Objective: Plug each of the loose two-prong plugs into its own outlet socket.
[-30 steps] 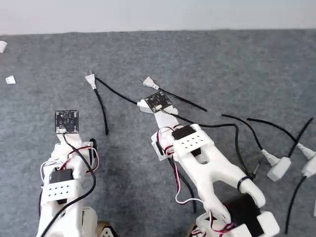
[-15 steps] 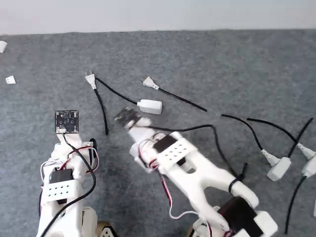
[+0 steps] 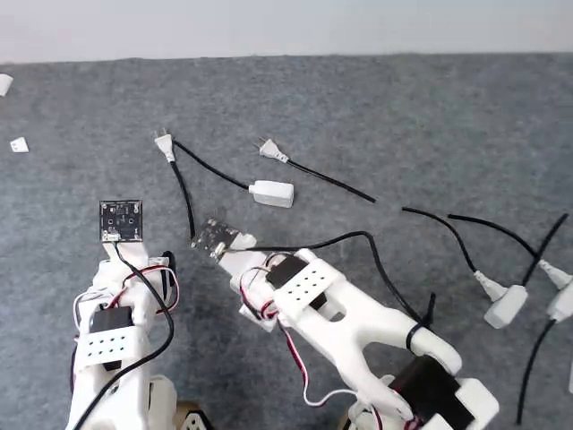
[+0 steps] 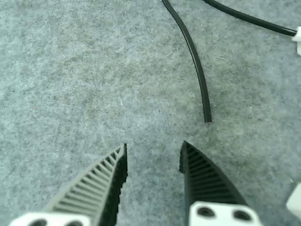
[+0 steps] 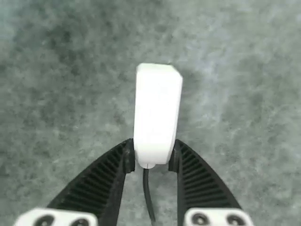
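**Held outlet socket** [image 5: 157,113]: a white rectangular block. It sits between the fingers [image 5: 110,174] of the right gripper [image 5: 153,143], which press on both sides of its near end. The far end juts past the fingertips. A thin black lead [image 5: 147,193] leaves the near end between the fingers. Blurred grey carpet lies beneath.

**First two-prong plug** [image 3: 164,144]: white, lying flat toward the far left of the tabletop. Its black cord [image 3: 185,197] runs toward the near edge and ends just beside the circuit board [image 3: 215,236] on the right arm's wrist. In the left wrist view the cut end [image 4: 207,121] lies ahead of the left gripper [image 4: 154,144] and apart from it. That gripper's fingers are spread with nothing between them.

**Second two-prong plug** [image 3: 269,149]: white, near the middle, with its cord trailing toward the right edge.

**Free outlet socket** [image 3: 271,193]: white, lying on the carpet nearer the near edge than both plugs and apart from both arms. Its cord reaches toward the first plug.

**Right-edge sockets** [image 3: 506,306]: two white blocks with black cords, near the right edge.

**Surface**: grey carpeted tabletop [image 3: 403,116]. A pale wall [image 3: 286,27] runs along the far edge, and two white scraps [image 3: 20,144] lie near the far left corner.
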Motion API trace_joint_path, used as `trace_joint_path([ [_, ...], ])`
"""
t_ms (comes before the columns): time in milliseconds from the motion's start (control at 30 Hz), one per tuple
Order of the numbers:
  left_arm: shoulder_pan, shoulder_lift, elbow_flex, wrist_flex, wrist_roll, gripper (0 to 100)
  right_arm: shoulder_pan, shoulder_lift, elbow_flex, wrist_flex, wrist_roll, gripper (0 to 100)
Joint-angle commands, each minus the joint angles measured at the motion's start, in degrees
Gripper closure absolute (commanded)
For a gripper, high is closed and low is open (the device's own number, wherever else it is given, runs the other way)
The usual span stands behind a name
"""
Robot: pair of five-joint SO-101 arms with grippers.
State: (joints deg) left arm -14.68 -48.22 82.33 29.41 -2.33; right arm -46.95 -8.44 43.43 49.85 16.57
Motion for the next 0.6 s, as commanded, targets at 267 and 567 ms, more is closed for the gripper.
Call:
trace_joint_path([
  [267, -0.44, -0.7, -2.51, -1.05, -0.53, 83, 9.36, -1.36, 0.44, 0.13, 2.02, 99.1],
  [567, -0.44, -0.7, -2.51, -1.05, -0.53, 83, 29.85, -17.71, 0.62, 3.12, 9.41, 99.1],
])
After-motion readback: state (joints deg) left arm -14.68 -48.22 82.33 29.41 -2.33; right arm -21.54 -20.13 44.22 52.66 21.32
